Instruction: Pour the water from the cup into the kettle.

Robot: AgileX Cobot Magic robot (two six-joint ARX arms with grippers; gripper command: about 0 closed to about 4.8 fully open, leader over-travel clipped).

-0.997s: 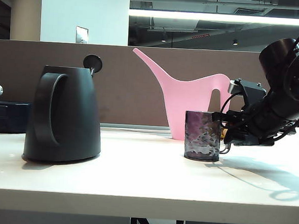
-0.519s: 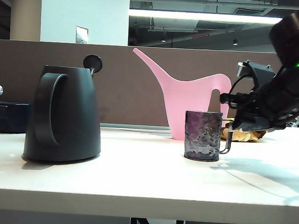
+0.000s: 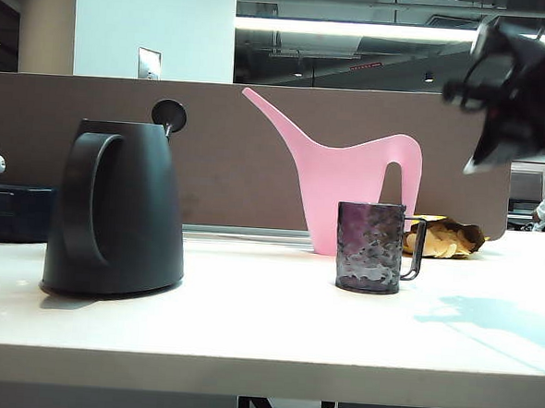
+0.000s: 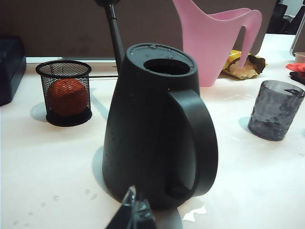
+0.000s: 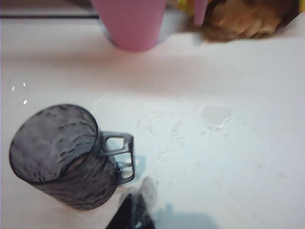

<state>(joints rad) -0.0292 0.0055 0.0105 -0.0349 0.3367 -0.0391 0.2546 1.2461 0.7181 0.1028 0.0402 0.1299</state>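
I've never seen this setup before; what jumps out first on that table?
A big black kettle stands at the left, a bright pink watering can at the back. In front of it sits a small dimpled cup, not held; the right gripper hangs shut above, the left gripper behind the kettle.

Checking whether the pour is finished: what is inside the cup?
The cup stands upright on the table, and no water shows through its dimpled wall. Its bottom is too dim to rule out a film or drops.

Black right arm (image 3: 524,99) (blurred), pale fingertips (image 4: 133,214)
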